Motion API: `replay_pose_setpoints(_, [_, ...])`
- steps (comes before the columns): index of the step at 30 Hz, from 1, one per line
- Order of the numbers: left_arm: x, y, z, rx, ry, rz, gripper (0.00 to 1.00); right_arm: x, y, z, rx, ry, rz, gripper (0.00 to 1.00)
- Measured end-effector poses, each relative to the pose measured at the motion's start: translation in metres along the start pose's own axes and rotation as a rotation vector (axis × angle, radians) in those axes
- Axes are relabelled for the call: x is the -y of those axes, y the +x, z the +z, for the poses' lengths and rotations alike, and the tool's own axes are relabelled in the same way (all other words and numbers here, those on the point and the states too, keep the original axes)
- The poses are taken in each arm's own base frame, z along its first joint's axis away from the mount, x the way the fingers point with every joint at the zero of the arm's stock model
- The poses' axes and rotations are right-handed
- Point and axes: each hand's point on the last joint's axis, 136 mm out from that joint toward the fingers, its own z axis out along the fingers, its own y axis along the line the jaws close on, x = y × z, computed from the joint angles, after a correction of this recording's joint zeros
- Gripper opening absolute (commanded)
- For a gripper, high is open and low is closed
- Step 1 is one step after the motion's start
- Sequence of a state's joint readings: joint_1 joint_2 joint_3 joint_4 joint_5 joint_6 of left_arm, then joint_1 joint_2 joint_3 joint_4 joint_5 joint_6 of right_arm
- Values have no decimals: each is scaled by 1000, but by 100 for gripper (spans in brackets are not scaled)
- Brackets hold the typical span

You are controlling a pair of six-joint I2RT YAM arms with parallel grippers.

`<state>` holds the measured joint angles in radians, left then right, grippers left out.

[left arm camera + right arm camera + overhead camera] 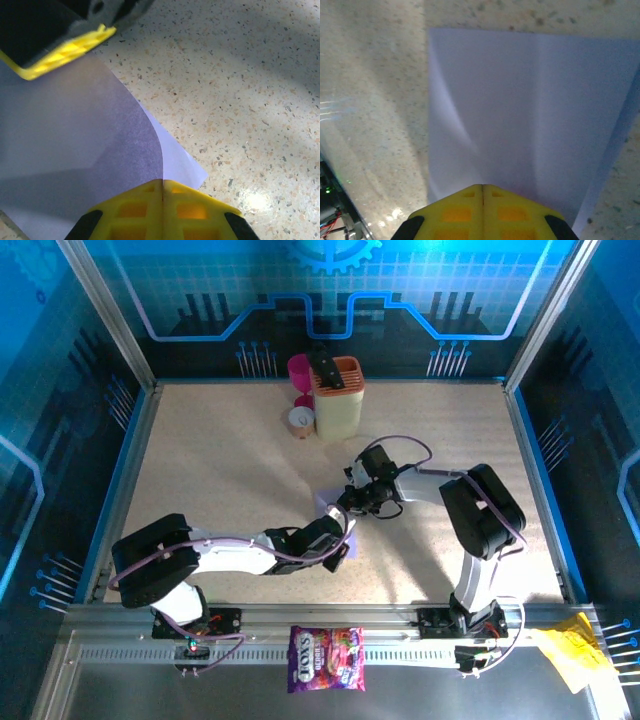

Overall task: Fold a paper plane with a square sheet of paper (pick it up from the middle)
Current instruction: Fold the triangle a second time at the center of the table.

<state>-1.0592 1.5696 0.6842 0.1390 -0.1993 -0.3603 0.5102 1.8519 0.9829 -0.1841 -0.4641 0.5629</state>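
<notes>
The square sheet of paper (327,506), pale lilac, lies mid-table between my two grippers. In the left wrist view the paper (75,135) curves up from the speckled table into my left gripper (162,182). That gripper's yellow jaws are shut on the raised edge, and a lower layer's corner pokes out to the right. The right gripper's yellow fingertip (65,50) sits at the sheet's far side. In the right wrist view the creased paper (520,100) runs up into my right gripper (482,187), shut on its near edge. From above, the left gripper (341,536) and right gripper (350,503) are close together.
At the back stand a cream holder with an orange top (338,400), a pink cup (300,370) and a tape roll (300,420). On the front rail lie a sweets bag (326,658) and yellow crumpled paper (572,650). Metal frame posts border the table.
</notes>
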Motion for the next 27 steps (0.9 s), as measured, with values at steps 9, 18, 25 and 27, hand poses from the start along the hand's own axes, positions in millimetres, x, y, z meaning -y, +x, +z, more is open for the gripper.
replay_pose_setpoints(9, [-14, -16, -8, 28, 10, -45, 0, 6, 1, 5, 5, 9, 1, 0])
replay_pose_setpoints(18, [-23, -11, -9, 3, 11, -41, 0, 5, -1, 6, 15, 0, -7, 0])
replay_pose_setpoints(25, [-31, -1, -7, -17, -6, -48, 0, 5, -2, 7, 18, -7, -10, 0])
replay_pose_setpoints(27, [-34, -1, -6, -19, -12, -45, 0, 5, -2, 7, 18, -7, -11, 0])
